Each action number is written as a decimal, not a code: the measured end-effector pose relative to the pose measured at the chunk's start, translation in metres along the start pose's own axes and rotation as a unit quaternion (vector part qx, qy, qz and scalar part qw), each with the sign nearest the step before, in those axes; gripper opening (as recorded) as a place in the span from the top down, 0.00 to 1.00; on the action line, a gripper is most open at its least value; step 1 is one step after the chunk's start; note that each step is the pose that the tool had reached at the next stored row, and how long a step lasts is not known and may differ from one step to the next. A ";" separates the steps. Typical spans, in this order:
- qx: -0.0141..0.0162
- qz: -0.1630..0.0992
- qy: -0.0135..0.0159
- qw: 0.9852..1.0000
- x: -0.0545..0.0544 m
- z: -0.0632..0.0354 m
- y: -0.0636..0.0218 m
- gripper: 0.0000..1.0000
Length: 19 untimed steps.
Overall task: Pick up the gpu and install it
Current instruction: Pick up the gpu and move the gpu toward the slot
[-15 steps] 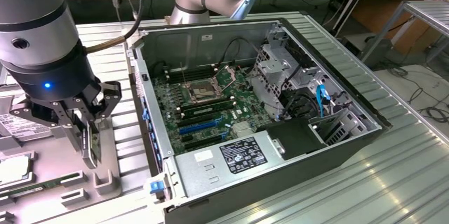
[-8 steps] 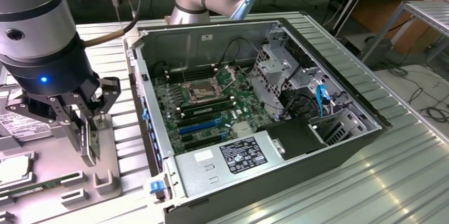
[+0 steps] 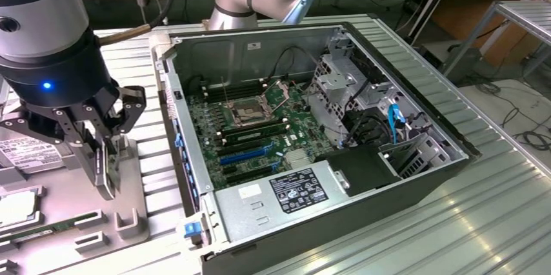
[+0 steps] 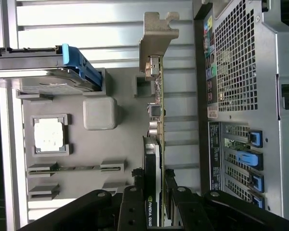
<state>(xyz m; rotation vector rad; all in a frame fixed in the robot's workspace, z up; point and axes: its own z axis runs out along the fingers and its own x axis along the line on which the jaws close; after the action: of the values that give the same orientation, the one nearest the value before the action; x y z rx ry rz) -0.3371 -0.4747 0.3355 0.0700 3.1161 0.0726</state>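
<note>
We see the gripper point(image 3: 97, 159) poised over a gray parts tray point(image 3: 131, 181) that sits on the ribbed metal bench point(image 3: 482, 223), on the exterior view's left of the open computer case point(image 3: 413, 178). In the wrist view its dark fingers point(image 4: 135, 190) sit on either side of the gpu point(image 4: 157, 125), and the gripper point(image 4: 153, 175) is opening. The card shows edge-on, with its silver end bracket point(image 4: 156, 36) at the end far from the fingers, and white lettering near the grip. It runs parallel to the case's rear wall, just outside the case and over the tray. We cannot tell whether its lower edge touches the tray or hangs clear of it.

Farther from the case than the gpu, the tray also holds a silver hard drive point(image 4: 53, 79) with a blue carrier, a square processor point(image 4: 49, 134) in its own pocket and a narrow memory stick point(image 4: 77, 168) between two clips.

The case lies on its side with the panel off, so we look straight down at the green motherboard point(image 3: 258, 126). Its rear wall carries a row of blue slot latches point(image 4: 245, 156).
</note>
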 end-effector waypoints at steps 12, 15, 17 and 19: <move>0.000 0.000 0.000 1.000 0.000 -0.0166 0.0008 0.73; 0.000 0.000 0.000 1.000 0.000 -0.0209 0.0010 0.73; 0.000 0.000 0.000 1.000 -0.001 -0.0234 0.0011 0.73; 0.000 0.000 0.000 1.000 -0.001 -0.0250 0.0012 0.73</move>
<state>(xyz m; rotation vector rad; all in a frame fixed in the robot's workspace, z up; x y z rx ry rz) -0.3371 -0.4747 0.3606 0.0700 3.1162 0.0727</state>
